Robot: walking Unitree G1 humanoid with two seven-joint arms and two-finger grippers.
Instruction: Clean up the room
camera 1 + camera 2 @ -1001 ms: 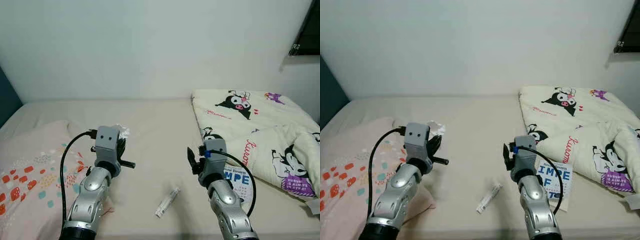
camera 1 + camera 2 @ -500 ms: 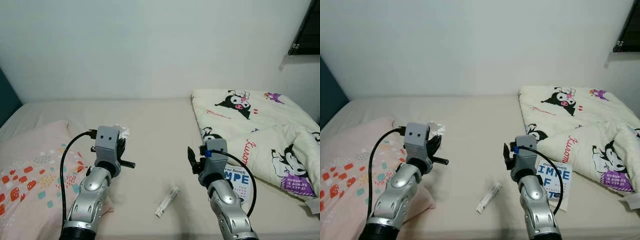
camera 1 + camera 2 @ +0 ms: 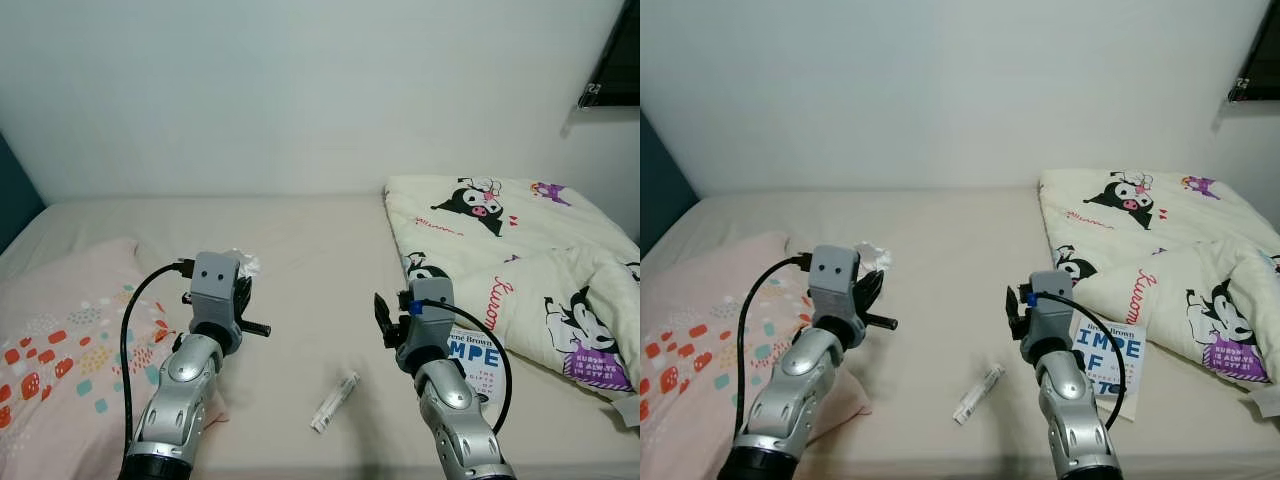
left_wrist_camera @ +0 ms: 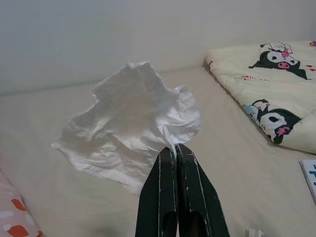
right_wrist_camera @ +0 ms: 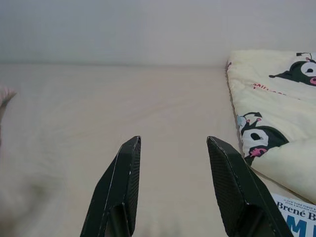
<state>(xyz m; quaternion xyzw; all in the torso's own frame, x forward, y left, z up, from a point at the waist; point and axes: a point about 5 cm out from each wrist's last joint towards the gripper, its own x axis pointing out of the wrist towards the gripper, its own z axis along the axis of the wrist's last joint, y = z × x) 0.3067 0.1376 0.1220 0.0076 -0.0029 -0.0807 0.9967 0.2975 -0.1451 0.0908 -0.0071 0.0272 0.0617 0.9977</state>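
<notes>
A crumpled white tissue (image 4: 131, 121) is held up above the beige bed (image 3: 300, 240), left of centre, by my left gripper (image 3: 243, 290). That gripper (image 4: 175, 147) is shut, and the tissue's near edge runs into its tips, pinched there. My right gripper (image 5: 170, 143) stands open above bare sheet, nothing between its fingers (image 5: 126, 168); in the head view it (image 3: 385, 318) hovers right of centre. A small white tube (image 3: 334, 402) lies on the sheet between the two arms. A blue-and-white book (image 3: 478, 358) rests beside the right arm.
A cream blanket with cartoon prints (image 3: 520, 250) is bunched up on the bed's right side. A pink patterned pillow (image 3: 60, 350) covers the left. A white scrap (image 3: 628, 412) lies at the far right edge. A white wall backs the bed.
</notes>
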